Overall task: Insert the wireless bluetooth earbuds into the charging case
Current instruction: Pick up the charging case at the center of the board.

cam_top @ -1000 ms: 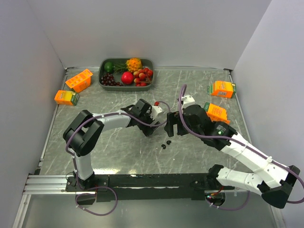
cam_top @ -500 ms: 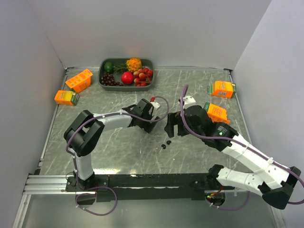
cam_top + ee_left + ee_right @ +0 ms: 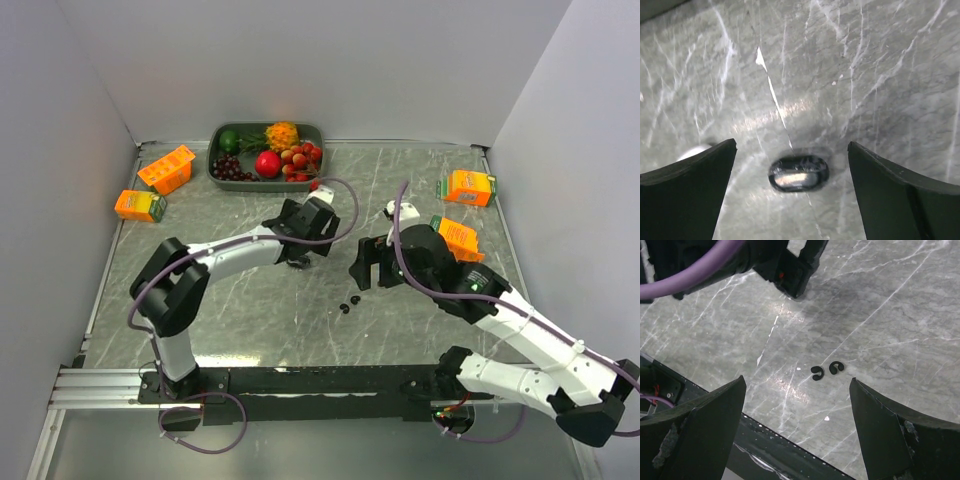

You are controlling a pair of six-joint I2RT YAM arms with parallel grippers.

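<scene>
Two tiny black C-shaped wireless bluetooth earbuds [image 3: 349,303] lie side by side on the marble table; the right wrist view shows them [image 3: 826,370] a little beyond the jaws. My right gripper [image 3: 797,386] hangs open above the table, just behind them, with nothing in it [image 3: 366,270]. The charging case [image 3: 798,173], a dark glossy oval, lies flat on the table, seen between the wide-open fingers of my left gripper [image 3: 791,150], untouched. In the top view the case shows just in front of my left gripper [image 3: 299,250]. A blurred pale blob [image 3: 694,150] shows beside the left finger.
A green tray [image 3: 215,150] of fruit stands at the back. Two orange cartons [image 3: 166,169] [image 3: 140,205] lie at the back left, two more [image 3: 469,186] [image 3: 457,237] at the right, one close behind my right arm. Walls close in on three sides.
My left gripper has moved back and up, away from the earbuds, its wrist now nearer the tray. The right arm has barely shifted. Both grippers stay open.
</scene>
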